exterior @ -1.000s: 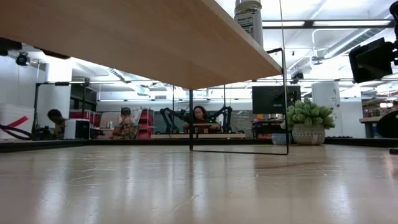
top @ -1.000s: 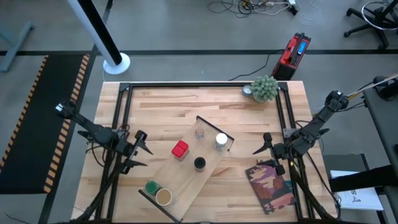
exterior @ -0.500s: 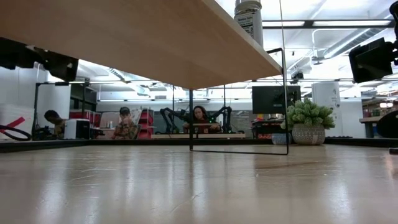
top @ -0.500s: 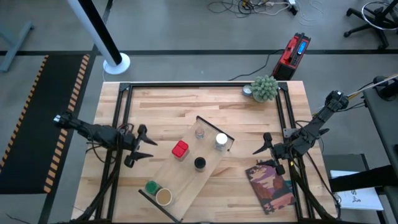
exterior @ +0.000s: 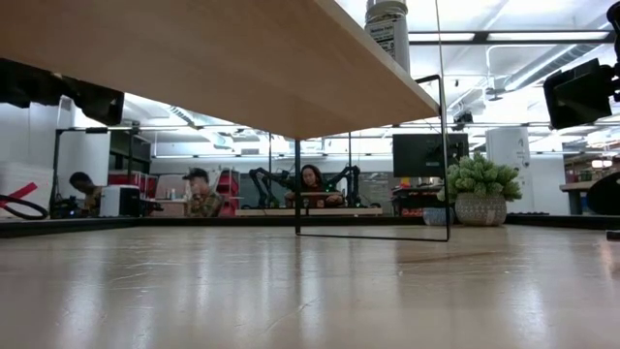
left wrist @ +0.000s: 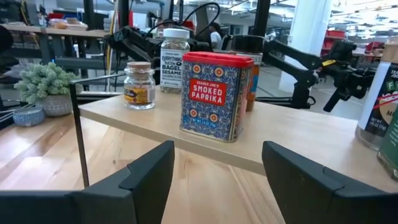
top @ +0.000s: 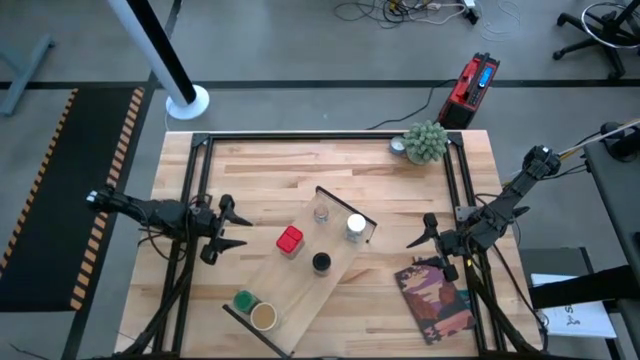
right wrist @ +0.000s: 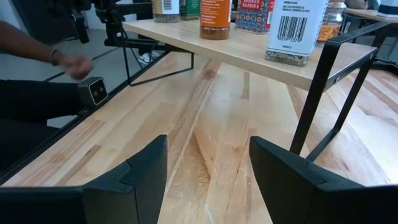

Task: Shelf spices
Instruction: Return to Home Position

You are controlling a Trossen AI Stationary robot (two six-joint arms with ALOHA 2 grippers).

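The shelf [top: 300, 265], a pale board raised on thin black rails [exterior: 441, 145], lies slantwise on the table. On it stand the spices: a red paprika tin [top: 290, 240] [left wrist: 216, 93], a clear glass jar [top: 321, 212] [left wrist: 138, 84], and white-topped [top: 355, 226], black-topped [top: 320, 263], green-topped [top: 243, 300] and tan-topped [top: 263, 317] jars. My left gripper [top: 238, 230] [left wrist: 217, 180] is open, level, left of the shelf and facing the red tin. My right gripper [top: 418, 233] [right wrist: 208, 168] is open, right of the shelf, over bare table.
A fuzzy green potted plant [top: 426, 142] sits at the far right corner and a reddish book [top: 437, 298] at the near right. A black frame [top: 200, 140] runs round the tabletop. A person's hand [right wrist: 78, 65] shows beyond the table's edge in the right wrist view.
My left arm has swung, turning its gripper from slanting toward the near edge round to point straight at the shelf and the red tin; it has come into the low view at the upper left. The spices and shelf have not moved.
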